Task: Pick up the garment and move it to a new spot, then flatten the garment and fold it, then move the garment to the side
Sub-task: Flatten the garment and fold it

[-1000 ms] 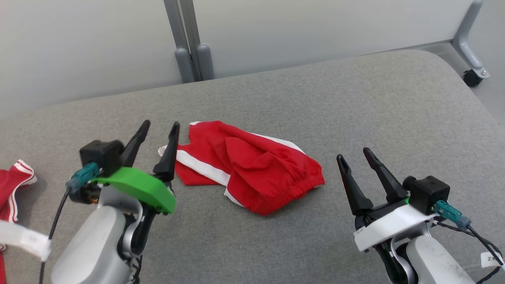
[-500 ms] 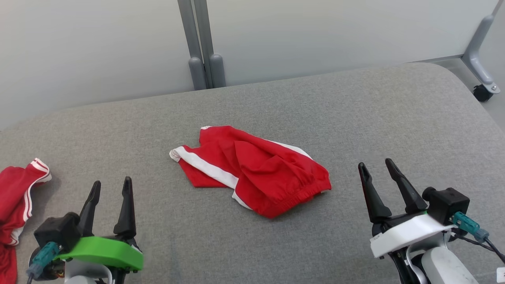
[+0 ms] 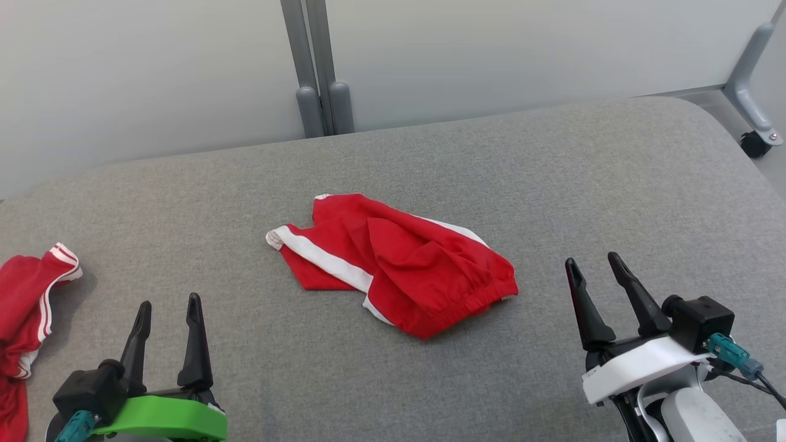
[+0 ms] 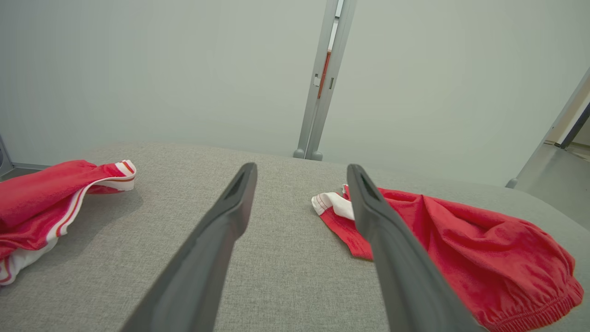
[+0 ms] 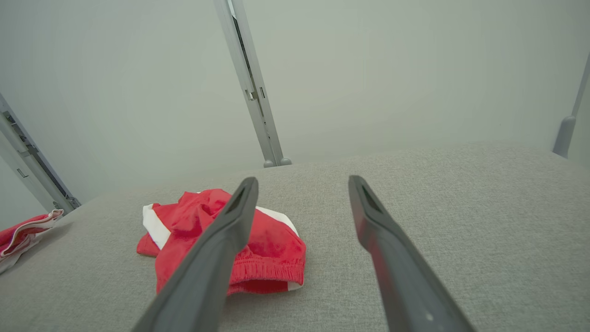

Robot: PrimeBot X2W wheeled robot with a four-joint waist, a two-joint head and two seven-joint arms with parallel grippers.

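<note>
At the far left edge of the grey padded surface (image 3: 552,184) lies another red garment (image 3: 27,294). Just right of it, the left gripper (image 3: 170,301) hovers spread and empty. The crumpled red shorts (image 3: 405,270) lie mid-surface. Further right, the right gripper (image 3: 592,259) is likewise spread, holding nothing.
</note>
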